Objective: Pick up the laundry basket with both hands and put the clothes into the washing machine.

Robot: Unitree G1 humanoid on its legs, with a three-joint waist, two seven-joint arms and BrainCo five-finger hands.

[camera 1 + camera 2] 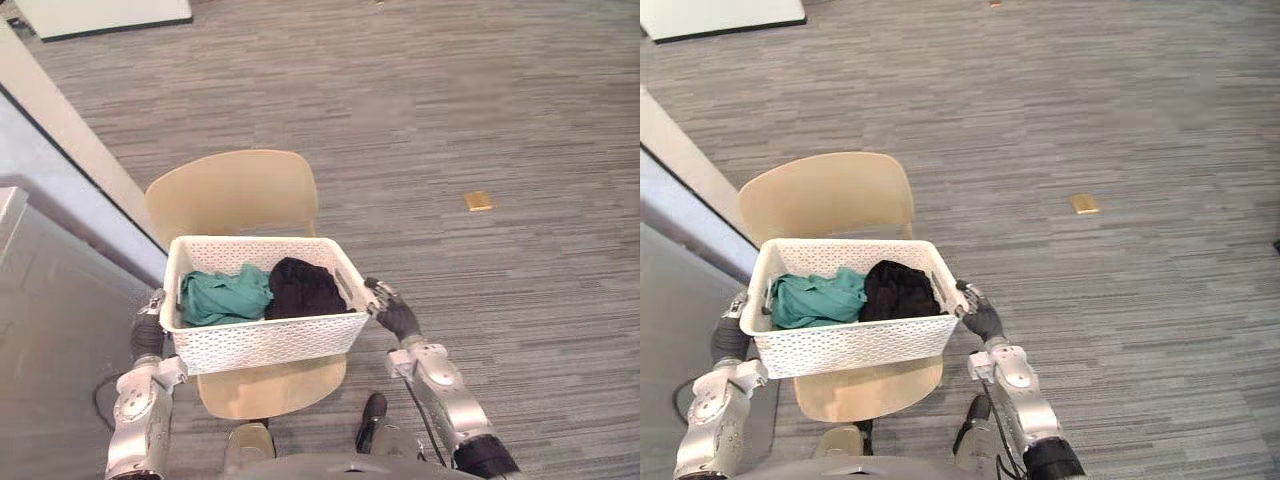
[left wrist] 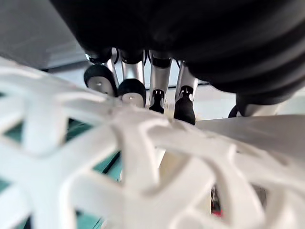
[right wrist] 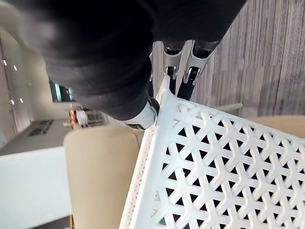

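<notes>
A white lattice laundry basket (image 1: 265,345) sits between my two hands above the seat of a pale wooden chair (image 1: 232,192). Inside lie a teal garment (image 1: 225,295) on the left and a black garment (image 1: 303,288) on the right. My left hand (image 1: 148,330) is against the basket's left end, and in the left wrist view its fingers (image 2: 132,90) reach over the rim (image 2: 143,162). My right hand (image 1: 392,312) grips the right end, with its thumb over the rim (image 3: 214,162) and the fingers under it.
A pale wall edge (image 1: 60,130) and a grey panel run along the left, close to the chair. A small yellow object (image 1: 478,201) lies on the grey striped carpet to the right. A white board (image 1: 100,15) lies at the far left.
</notes>
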